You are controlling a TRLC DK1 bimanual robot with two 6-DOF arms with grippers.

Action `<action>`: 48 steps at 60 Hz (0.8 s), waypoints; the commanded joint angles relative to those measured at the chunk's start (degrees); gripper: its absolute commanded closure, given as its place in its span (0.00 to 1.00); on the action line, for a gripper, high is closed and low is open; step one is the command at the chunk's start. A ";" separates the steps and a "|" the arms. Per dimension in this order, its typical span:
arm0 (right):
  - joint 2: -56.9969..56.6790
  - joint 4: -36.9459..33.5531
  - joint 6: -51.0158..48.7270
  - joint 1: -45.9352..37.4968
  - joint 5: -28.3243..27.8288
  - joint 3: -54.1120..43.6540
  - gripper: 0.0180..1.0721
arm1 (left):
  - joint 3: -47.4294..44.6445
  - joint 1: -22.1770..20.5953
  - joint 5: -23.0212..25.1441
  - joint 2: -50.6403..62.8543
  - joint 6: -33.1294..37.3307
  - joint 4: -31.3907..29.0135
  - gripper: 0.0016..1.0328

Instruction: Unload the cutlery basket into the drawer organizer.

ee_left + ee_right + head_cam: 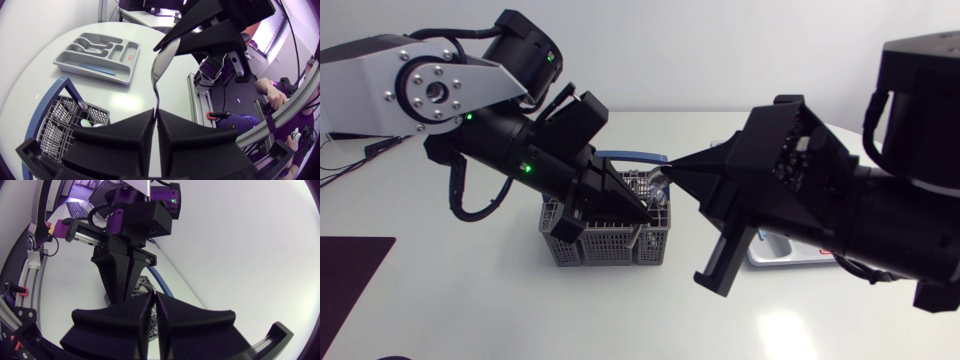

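Centre frame, the left hand (156, 119) pinches a light, stiff, likely slippery spoon (164, 62) by its handle; whether the right hand (671, 170) holds it cannot be told.

Glossy metal spoon (162, 62); grey plastic basket (605, 247); matt black fingers (125, 137)

Left claw (156, 112) and right claw (153, 294), tip to tip, both pinch one spoon (164, 60).

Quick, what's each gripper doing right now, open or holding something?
Left gripper: jaws closed on the handle of the spoon.
Right gripper: jaws closed, apparently on the same spoon's bowl end.
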 commanded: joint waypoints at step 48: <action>5.72 10.75 18.48 -2.38 16.80 -2.54 0.43 | -9.13 3.33 -12.67 -5.63 -38.51 40.26 0.96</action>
